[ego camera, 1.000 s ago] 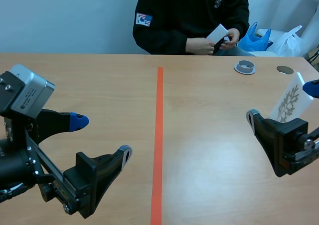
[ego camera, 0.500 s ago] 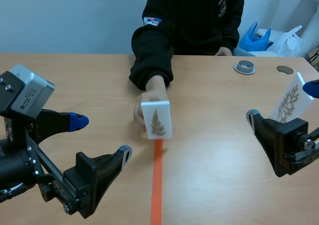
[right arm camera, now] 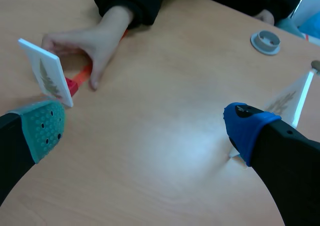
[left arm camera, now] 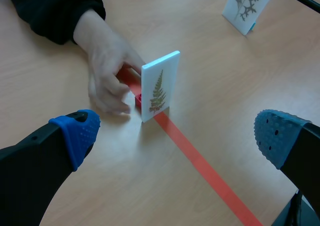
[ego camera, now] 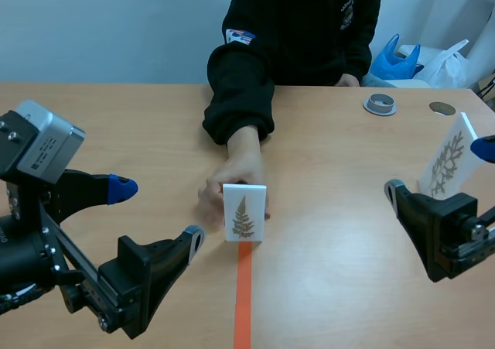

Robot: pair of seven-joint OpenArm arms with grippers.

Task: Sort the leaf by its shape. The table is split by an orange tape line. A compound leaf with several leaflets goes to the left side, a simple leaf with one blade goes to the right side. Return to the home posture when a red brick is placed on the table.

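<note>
The person's hand (ego camera: 232, 183) has brought the fern card (ego camera: 244, 212) nearer than half a second ago. It now stands upright on the orange tape line (ego camera: 243, 302), ahead of my released left gripper (left arm camera: 175, 133). The card is a flat, rigid white rectangle on a small red foot (left arm camera: 138, 99). My right gripper (right arm camera: 145, 126) is also released, with a second white card (right arm camera: 300, 96) just beside it.

You'll see the person's hand (ego camera: 232, 190) has brought the fern card (ego camera: 244, 212) from the table's (ego camera: 348, 155) far edge onto the tape line (ego camera: 244, 302).
</note>
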